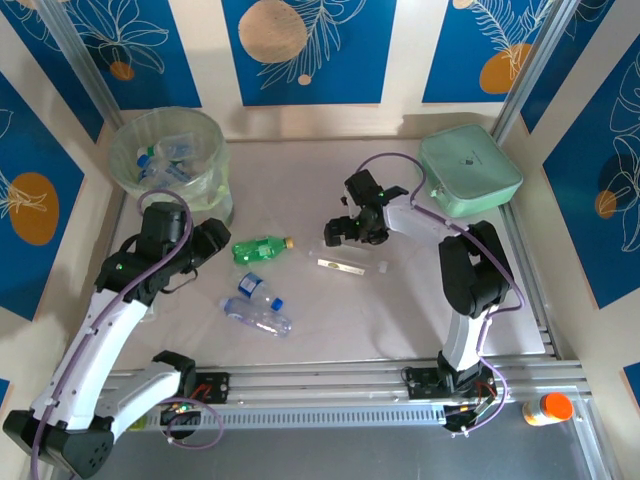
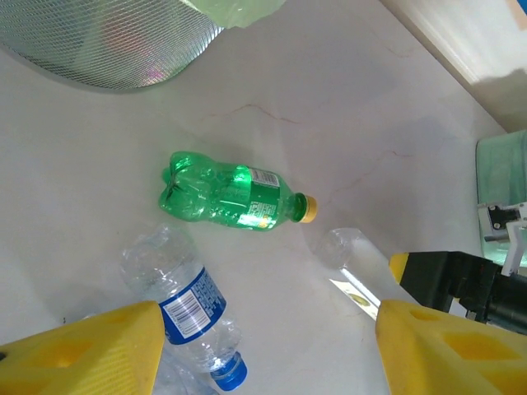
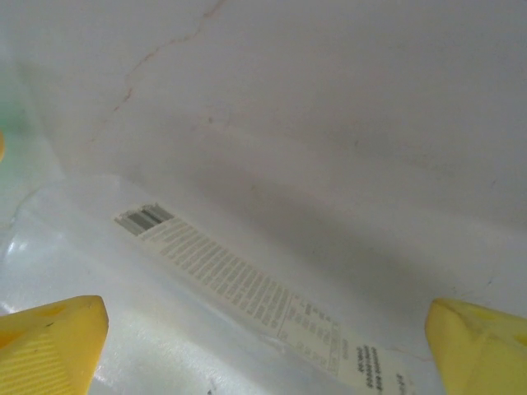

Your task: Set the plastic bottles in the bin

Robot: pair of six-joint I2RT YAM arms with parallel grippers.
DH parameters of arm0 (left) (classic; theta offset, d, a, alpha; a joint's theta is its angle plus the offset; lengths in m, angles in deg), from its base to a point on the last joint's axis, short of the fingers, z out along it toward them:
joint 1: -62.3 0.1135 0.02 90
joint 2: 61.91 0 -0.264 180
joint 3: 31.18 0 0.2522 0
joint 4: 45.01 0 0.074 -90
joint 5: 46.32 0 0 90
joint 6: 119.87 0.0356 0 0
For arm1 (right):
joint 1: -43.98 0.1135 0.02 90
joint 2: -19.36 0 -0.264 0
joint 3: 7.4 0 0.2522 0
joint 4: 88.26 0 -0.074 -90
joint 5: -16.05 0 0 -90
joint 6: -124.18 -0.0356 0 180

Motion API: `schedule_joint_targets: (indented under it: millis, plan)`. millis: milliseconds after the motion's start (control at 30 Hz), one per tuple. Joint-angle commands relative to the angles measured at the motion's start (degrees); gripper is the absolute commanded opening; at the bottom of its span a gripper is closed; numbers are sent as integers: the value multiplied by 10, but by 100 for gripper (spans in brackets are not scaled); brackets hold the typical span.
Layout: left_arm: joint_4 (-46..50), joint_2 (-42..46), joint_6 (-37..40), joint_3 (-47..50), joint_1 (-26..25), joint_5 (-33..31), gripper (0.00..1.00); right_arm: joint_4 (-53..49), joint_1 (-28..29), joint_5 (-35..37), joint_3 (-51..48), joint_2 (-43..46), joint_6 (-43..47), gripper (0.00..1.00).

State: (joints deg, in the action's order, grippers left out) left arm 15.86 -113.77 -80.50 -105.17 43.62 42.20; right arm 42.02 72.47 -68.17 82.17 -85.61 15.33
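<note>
The bin (image 1: 165, 160), lined with a pale green bag, stands at the back left with several bottles inside; its mesh wall (image 2: 107, 41) shows in the left wrist view. On the table lie a green bottle (image 1: 262, 249) (image 2: 226, 197), a clear blue-labelled bottle, another clear bottle, and a clear white-labelled bottle (image 1: 345, 262) (image 3: 239, 288). My left gripper (image 1: 212, 243) (image 2: 263, 354) is open, just left of the green bottle, holding nothing. My right gripper (image 1: 348, 233) (image 3: 268, 346) is open, hovering close over the white-labelled bottle.
A flat mint-green case (image 1: 468, 170) lies at the back right. An orange-capped bottle (image 1: 548, 408) sits off the table at the front right corner. Aluminium rails run along the table's front and right edges. Walls stand close behind the bin.
</note>
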Motion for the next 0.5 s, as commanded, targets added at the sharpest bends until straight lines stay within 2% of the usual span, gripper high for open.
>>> schedule_joint_targets:
  millis: [0, 233, 333, 467]
  plan:
    - [-6, -1, 23, 4, -3, 10, 69, -6, 5, -46, -27, 20, 4, 99]
    - [-11, -6, 26, 3, -3, 23, 69, 3, 24, -71, -84, 69, -13, 99]
    - [-11, -8, 27, 0, -2, 25, 69, -4, 49, -49, -96, 89, -14, 99]
    - [-9, -9, 29, -2, -3, 27, 69, -32, 88, 17, -93, 91, 0, 99]
